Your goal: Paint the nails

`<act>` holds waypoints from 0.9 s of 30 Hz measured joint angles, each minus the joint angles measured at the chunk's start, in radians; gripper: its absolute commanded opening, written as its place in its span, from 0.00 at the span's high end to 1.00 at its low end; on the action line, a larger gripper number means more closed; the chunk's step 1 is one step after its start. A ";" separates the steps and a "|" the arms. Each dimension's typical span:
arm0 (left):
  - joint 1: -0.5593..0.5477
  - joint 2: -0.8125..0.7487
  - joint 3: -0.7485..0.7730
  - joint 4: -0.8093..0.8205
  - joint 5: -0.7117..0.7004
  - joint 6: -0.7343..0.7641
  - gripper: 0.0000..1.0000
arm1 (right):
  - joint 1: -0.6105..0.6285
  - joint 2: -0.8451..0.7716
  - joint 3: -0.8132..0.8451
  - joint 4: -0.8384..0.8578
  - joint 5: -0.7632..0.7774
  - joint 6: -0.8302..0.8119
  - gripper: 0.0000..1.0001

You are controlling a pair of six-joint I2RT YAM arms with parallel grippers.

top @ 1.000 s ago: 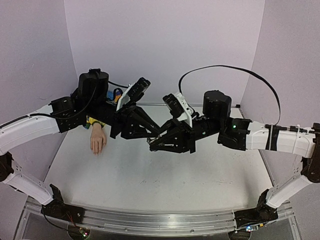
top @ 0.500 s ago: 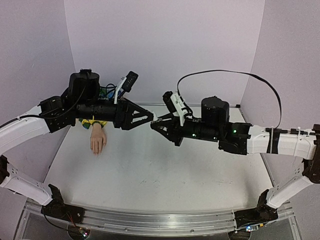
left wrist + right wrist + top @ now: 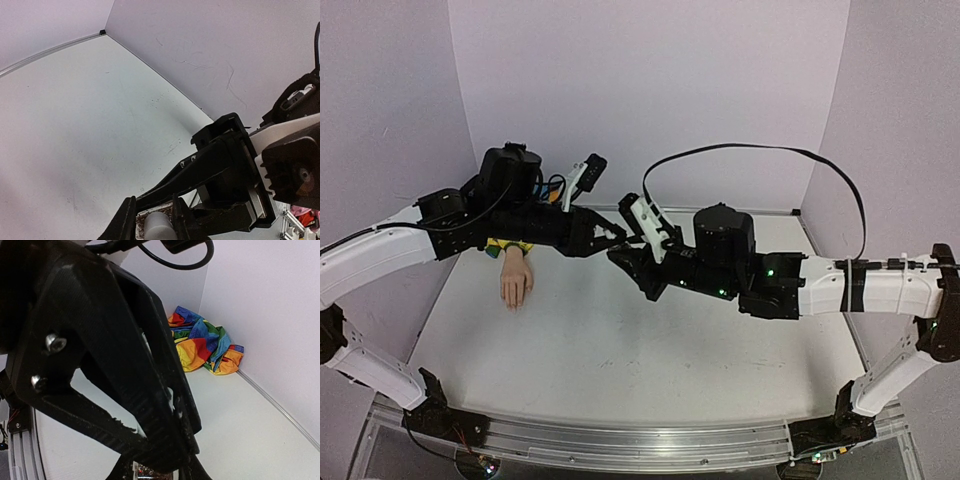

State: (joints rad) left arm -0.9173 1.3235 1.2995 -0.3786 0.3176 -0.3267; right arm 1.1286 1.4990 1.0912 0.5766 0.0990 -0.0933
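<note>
Moved: right gripper (image 3: 617,257) slid left, meeting left gripper (image 3: 618,238).
Left: pinching cap (image 3: 159,225).
Right: gripping bottle.
Hand (image 3: 516,280): pale, flat, left of both.

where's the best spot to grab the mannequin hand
The hand lies flat, fingers toward the near edge. Likely best from above, jaws across the two sides of the palm, behind the fingers, so the tips stay uncovered.

A lab test cell. Plain lilac walls (image 3: 650,100) enclose a white surface (image 3: 620,350); robot arms (image 3: 370,255) stand on a metal rail (image 3: 620,440).
</note>
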 measured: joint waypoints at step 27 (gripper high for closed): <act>-0.028 -0.012 -0.019 0.055 0.462 0.304 1.00 | -0.154 -0.066 -0.042 -0.018 -0.885 0.121 1.00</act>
State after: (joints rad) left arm -0.9451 1.3117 1.2800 -0.3241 0.7799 -0.0227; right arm 0.9749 1.4334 1.0496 0.5591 -0.7864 0.0273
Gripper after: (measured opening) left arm 0.141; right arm 0.225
